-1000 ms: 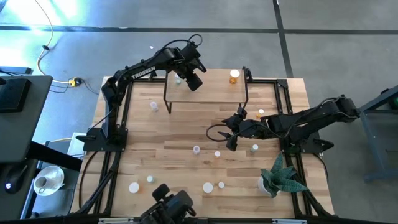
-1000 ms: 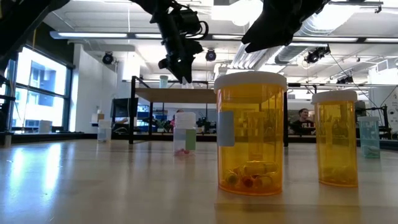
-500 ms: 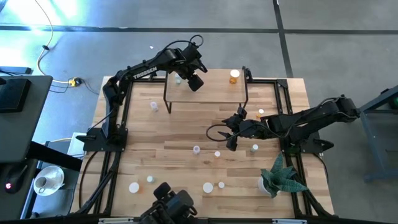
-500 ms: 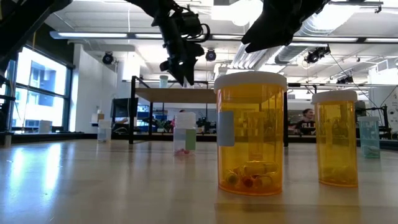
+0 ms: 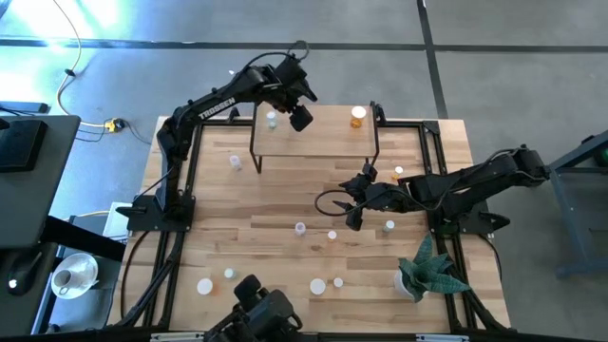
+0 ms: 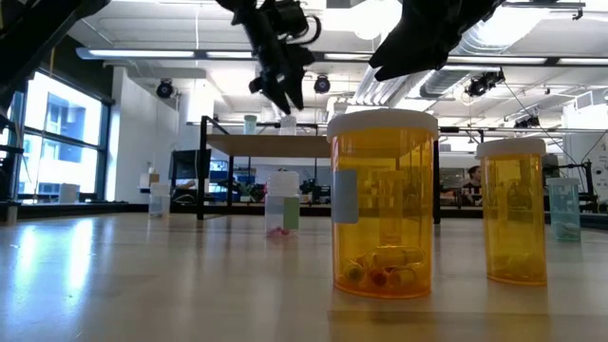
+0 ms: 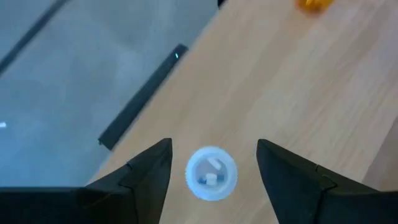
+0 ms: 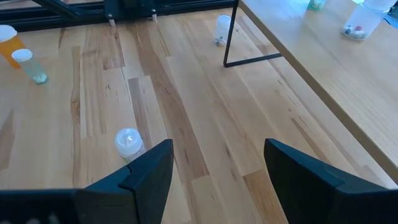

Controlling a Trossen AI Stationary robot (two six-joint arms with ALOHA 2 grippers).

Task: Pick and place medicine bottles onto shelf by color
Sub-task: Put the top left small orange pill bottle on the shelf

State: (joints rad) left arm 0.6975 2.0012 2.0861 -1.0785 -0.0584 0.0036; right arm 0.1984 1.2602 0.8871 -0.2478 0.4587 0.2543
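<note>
The shelf (image 5: 323,142) stands at the table's far middle. My left gripper (image 5: 298,114) hangs open over the shelf's far left end. In the left wrist view a whitish white-capped bottle (image 7: 211,173) stands upright on the shelf below and between the spread fingers, untouched; it also shows in the low view (image 6: 288,123), beside a pale green bottle (image 6: 250,123). An orange bottle (image 5: 357,116) stands on the shelf's far right end. My right gripper (image 5: 353,209) is open and empty, high over the table's middle, near a white-capped bottle (image 8: 128,140).
Several small bottles stand scattered on the table, among them ones at the left (image 5: 235,161), middle (image 5: 300,228) and near side (image 5: 317,285). Two orange bottles (image 6: 383,204) stand close to the low camera. A green plant (image 5: 432,271) sits at the near right corner.
My left gripper has gone up from the shelf top and a little toward the table's far edge. The whitish bottle it had hidden in the low view now shows standing on the shelf below it. My right arm has kept still.
</note>
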